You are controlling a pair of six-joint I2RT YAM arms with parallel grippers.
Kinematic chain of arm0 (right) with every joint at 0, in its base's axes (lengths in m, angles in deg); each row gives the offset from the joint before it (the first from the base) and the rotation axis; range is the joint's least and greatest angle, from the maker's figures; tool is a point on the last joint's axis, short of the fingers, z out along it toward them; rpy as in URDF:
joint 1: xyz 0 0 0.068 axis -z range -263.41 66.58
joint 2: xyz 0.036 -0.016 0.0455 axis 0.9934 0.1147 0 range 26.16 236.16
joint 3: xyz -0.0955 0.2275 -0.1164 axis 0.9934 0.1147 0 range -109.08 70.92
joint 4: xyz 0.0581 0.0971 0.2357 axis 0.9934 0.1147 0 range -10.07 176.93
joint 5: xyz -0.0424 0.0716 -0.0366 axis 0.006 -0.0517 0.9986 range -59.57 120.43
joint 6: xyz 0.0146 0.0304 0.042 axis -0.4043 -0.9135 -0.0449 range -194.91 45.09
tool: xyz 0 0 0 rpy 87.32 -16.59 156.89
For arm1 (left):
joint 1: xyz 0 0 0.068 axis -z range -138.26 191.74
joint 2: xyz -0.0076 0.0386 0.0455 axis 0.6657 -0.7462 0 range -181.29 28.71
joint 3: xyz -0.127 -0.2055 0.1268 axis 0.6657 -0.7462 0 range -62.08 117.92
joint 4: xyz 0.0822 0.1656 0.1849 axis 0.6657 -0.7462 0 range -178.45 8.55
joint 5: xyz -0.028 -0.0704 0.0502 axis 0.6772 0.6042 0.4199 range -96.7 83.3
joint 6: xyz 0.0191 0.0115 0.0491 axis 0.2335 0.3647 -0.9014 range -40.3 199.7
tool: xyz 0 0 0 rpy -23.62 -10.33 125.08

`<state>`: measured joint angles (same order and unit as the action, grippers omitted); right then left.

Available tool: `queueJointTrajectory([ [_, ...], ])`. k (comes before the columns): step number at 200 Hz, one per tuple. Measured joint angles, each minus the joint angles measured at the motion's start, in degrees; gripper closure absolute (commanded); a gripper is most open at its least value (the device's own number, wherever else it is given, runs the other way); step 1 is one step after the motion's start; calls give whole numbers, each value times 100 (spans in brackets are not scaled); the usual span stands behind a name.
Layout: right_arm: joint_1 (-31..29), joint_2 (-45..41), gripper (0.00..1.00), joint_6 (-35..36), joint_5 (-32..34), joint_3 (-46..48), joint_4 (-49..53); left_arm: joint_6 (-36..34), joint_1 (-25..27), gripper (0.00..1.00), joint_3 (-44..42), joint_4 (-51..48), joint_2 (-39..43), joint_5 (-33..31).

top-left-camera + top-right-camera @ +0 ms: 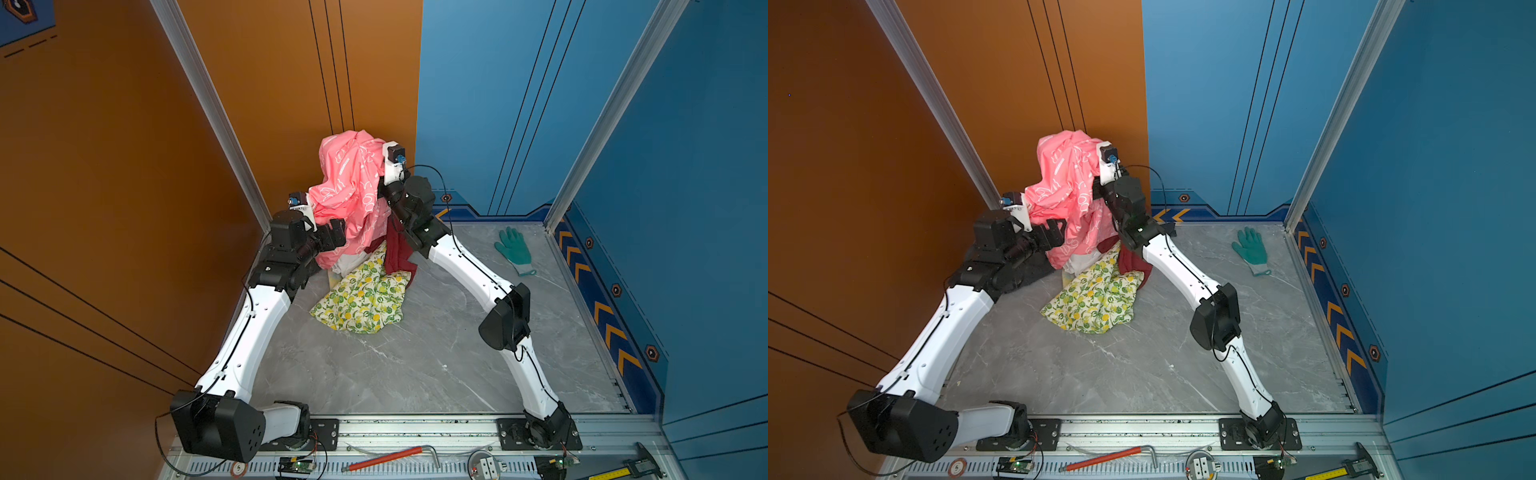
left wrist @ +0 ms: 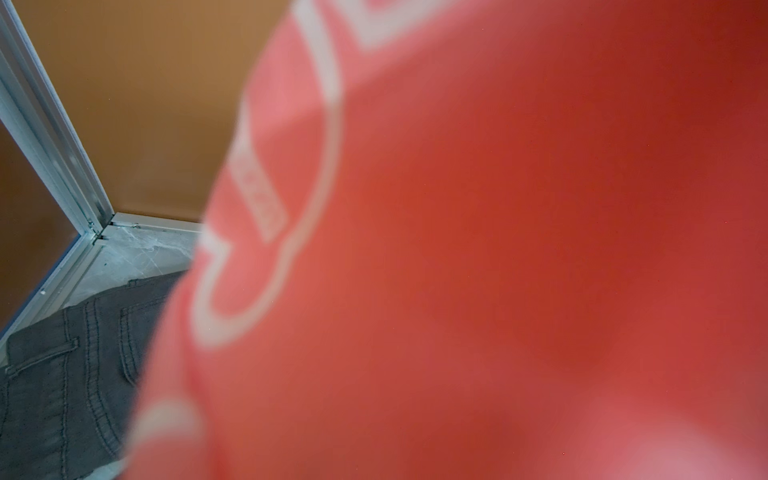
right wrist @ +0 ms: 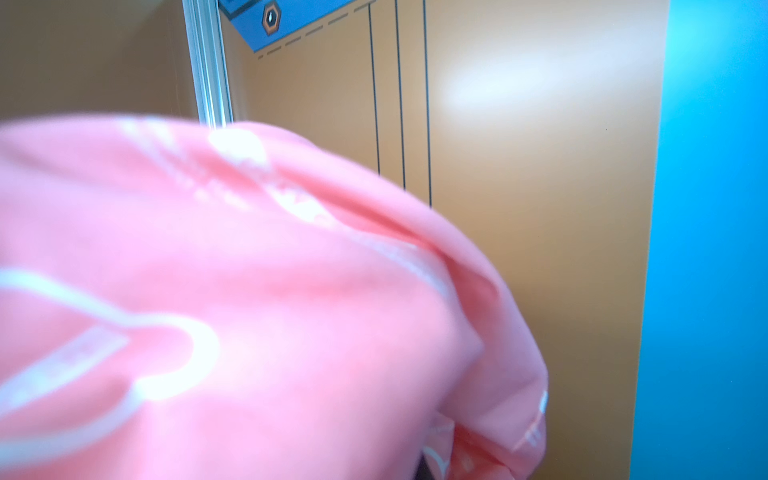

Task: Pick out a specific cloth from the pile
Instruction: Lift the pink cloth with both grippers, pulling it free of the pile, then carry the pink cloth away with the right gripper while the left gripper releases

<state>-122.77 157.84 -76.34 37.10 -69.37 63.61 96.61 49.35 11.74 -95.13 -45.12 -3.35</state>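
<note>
Around the right gripper, which is buried in its folds and pressed together on it, the coral-pink cloth [image 1: 353, 183] hangs raised above the pile [image 1: 365, 299] and also drapes over the left gripper, whose state I cannot tell, while a teal work glove [image 1: 513, 249] lies well apart on the tabletop [image 1: 415, 374].

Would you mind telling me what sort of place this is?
Probably a robot test cell: left arm and right arm bolted to an aluminium rail, orange wall, blue wall, and a caliper in front.
</note>
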Motion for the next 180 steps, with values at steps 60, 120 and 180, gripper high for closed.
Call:
queueJointTrajectory([
  [60,562,-1676,100,-118,-35,748,87,-345,238,1,-68,-42,-81,-13],
  [120,1464,-4026,100,-96,149,2944,354,-516,719,2,105,-105,-546,44],
  [180,2433,-6096,100,-114,474,5619,997,-713,1362,1,282,-315,-741,79],
])
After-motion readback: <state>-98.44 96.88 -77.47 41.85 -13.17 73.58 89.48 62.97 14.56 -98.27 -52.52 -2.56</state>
